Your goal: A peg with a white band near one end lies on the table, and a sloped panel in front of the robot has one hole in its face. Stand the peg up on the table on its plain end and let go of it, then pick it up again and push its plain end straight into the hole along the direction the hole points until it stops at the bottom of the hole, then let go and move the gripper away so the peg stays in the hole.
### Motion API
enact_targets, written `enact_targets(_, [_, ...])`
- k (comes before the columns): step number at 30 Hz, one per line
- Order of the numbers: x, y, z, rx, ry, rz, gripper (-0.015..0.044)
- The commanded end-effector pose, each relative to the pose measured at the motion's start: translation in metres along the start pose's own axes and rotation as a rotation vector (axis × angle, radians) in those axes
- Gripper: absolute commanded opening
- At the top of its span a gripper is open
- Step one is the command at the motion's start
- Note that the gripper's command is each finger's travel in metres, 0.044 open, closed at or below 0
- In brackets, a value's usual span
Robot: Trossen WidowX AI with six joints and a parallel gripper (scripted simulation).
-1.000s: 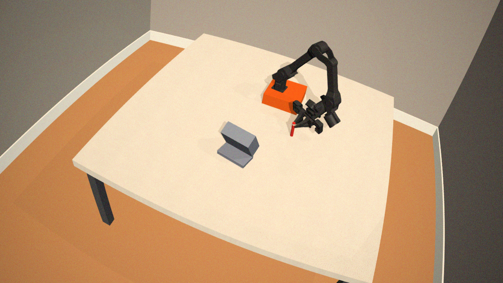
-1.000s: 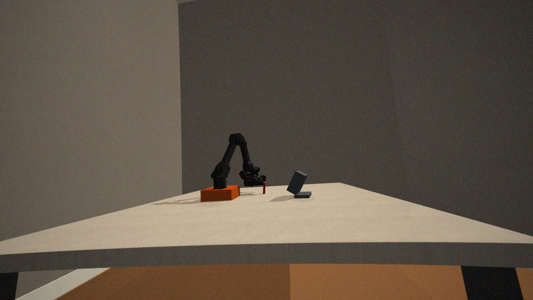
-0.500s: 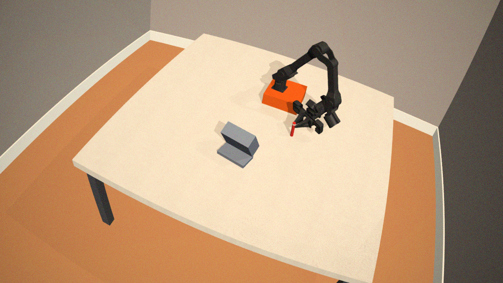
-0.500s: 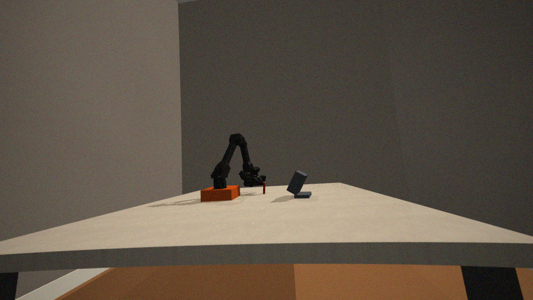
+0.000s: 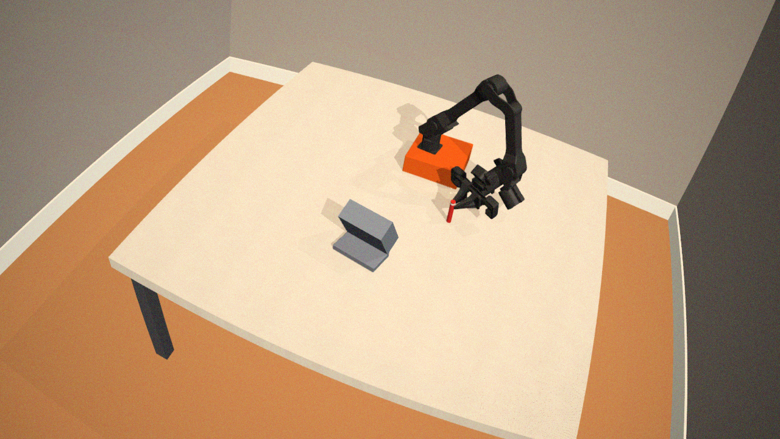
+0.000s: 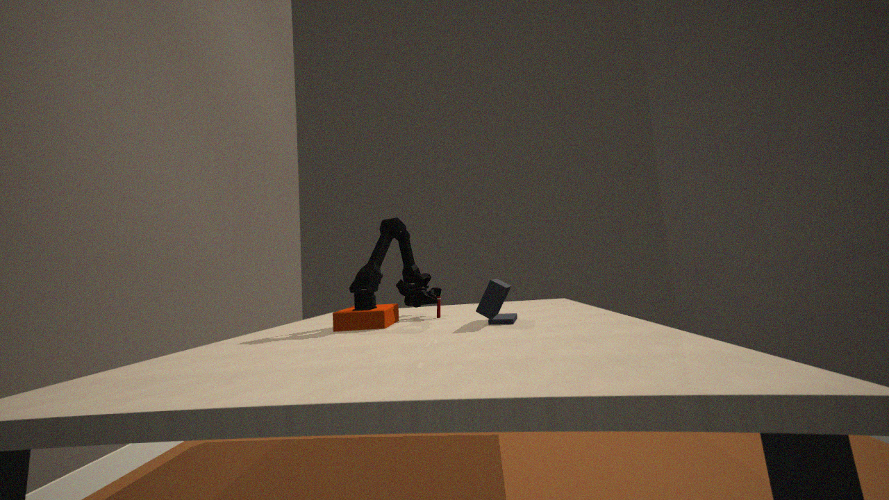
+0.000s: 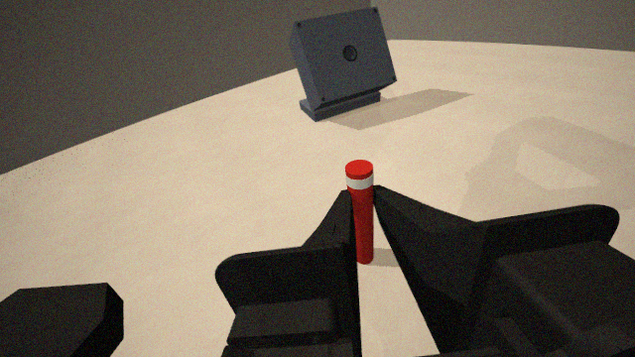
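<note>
The red peg (image 5: 450, 213) (image 6: 438, 307) (image 7: 362, 228) stands upright on the table, its white band at the top and its plain end down on the surface. My gripper (image 5: 457, 203) (image 6: 435, 293) (image 7: 360, 194) is shut on the peg's upper shaft, just below the band. The grey sloped panel (image 5: 366, 226) (image 6: 493, 298) (image 7: 342, 64) stands some way beyond the peg. Its single round hole (image 7: 349, 53) shows in the wrist view, facing me; the top and exterior views do not show it.
The arm's orange base block (image 5: 436, 158) (image 6: 365, 317) sits on the table behind the gripper. The panel rests on a flat grey foot (image 5: 357, 252) (image 6: 503, 319). The table's edges lie far from the peg.
</note>
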State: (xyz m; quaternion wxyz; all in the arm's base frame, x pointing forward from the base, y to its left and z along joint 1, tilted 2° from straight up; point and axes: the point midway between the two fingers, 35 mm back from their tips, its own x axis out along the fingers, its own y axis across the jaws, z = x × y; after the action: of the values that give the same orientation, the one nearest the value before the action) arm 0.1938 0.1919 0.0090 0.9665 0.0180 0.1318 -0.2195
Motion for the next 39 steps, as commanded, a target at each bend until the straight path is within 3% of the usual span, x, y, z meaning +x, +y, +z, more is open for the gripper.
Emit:
enact_targets(1, [-0.0006, -0.0003, -0.0018, 0.000, 0.001, 0.000, 0.0051])
enact_targets(39, [-0.0026, -0.0004, -0.0028, -0.009, -0.022, 0.014, 0.0051])
